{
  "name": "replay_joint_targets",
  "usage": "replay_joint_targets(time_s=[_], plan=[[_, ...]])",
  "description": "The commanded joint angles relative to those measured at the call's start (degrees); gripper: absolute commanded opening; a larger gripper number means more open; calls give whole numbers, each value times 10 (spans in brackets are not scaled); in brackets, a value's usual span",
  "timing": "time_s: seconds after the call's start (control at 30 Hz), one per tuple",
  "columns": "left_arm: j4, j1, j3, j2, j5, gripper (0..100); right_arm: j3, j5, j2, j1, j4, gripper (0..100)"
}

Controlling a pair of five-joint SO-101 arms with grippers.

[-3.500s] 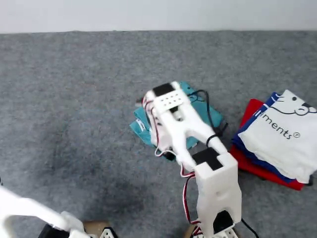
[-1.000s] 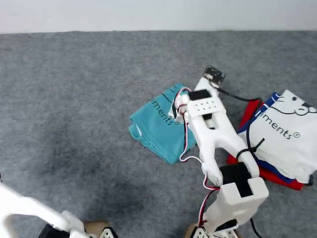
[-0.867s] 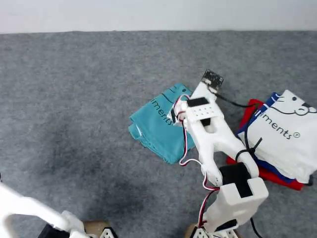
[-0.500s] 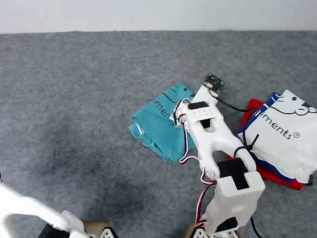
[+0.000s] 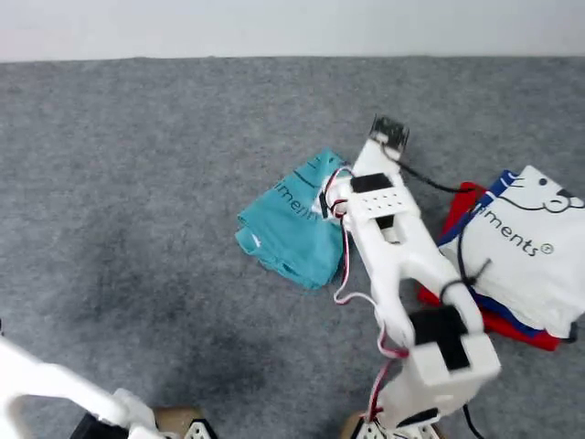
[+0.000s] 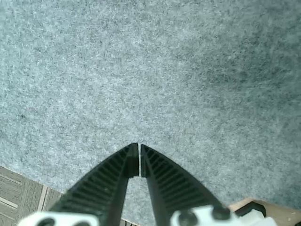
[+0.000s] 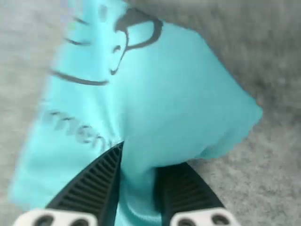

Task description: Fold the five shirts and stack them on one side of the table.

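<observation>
- Pinches the teal folded cotton shirt (image 5: 288, 229) with dark print at its far-right end, in the right gripper (image 7: 138, 157): black ribbed fingers (image 7: 103, 179) set narrow, cloth bunched between them.
- Lies near the middle of the grey felt-covered table (image 5: 137, 183), printed face up, the printed line slanting from far-left to near-right.
- Sits near the stack of 3 folded shirts (image 5: 521, 256), white over blue over red, at the table's right edge; white arm across the gap, so contact cannot be told.
- Hangs over bare grey felt close to a table edge: left gripper (image 6: 139, 153), fingers pressed tip to tip, holding nothing.
</observation>
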State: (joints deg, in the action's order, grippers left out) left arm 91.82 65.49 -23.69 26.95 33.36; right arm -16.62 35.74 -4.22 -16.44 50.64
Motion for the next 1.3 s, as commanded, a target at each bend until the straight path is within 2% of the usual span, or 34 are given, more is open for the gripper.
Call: replay_joint_targets(time_s=[0.0,0.27,0.5,0.6,0.93,1.27], plan=[[1,-5,27,14,-4,22,27,-41,124,4,7,9],[1,-5,28,14,-3,22,29,-120,294,18,42,9],[-1,-5,27,14,-3,22,92,-125,374,41,180,8],[-9,-5,26,14,-3,22,127,-153,384,65,233,8],[-12,-5,26,14,-3,22,205,-255,384,181,353,8],[-11,-5,26,14,-3,22,192,-341,343,313,317,8]])
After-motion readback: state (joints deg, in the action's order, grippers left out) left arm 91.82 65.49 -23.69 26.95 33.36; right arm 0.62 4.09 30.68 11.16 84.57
